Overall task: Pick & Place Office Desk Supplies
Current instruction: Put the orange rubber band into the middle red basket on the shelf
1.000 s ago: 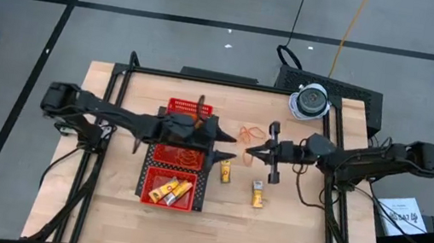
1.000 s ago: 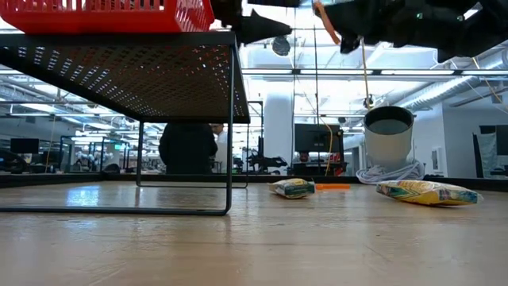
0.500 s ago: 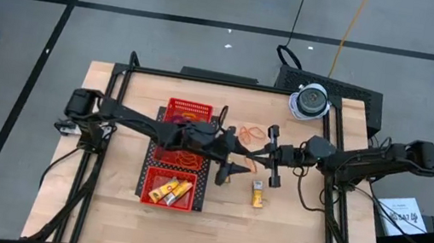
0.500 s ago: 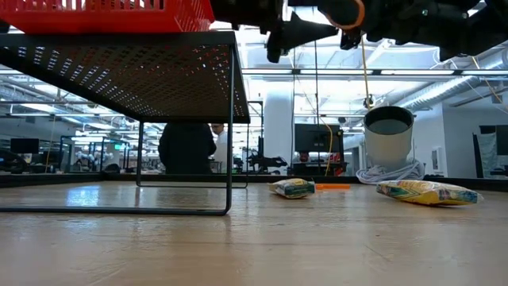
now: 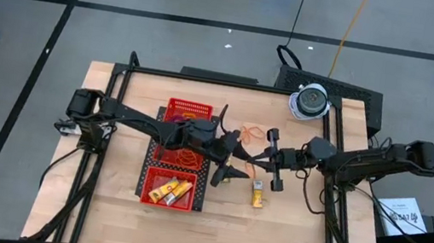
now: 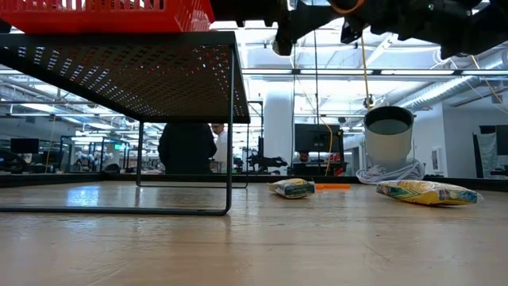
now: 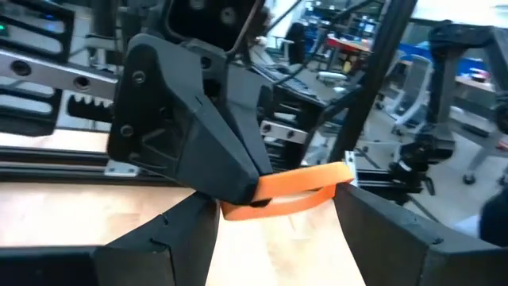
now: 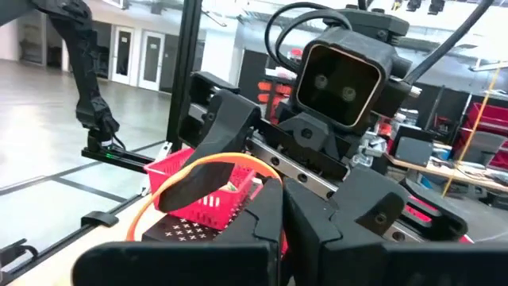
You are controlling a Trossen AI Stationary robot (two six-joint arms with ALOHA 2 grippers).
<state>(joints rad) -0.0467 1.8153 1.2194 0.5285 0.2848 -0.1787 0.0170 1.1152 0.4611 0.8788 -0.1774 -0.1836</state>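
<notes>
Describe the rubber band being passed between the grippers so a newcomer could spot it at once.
Start at the red tray and look just to its right, where both grippers meet above the table. The right gripper pinches an orange rubber band; unlike the loose bands on the wood, it hangs in mid-air.

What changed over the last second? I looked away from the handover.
The left gripper swung off the red tray to meet the right gripper, its open fingers now around the orange rubber band that the right pinches. Packets and tray stayed put.
</notes>
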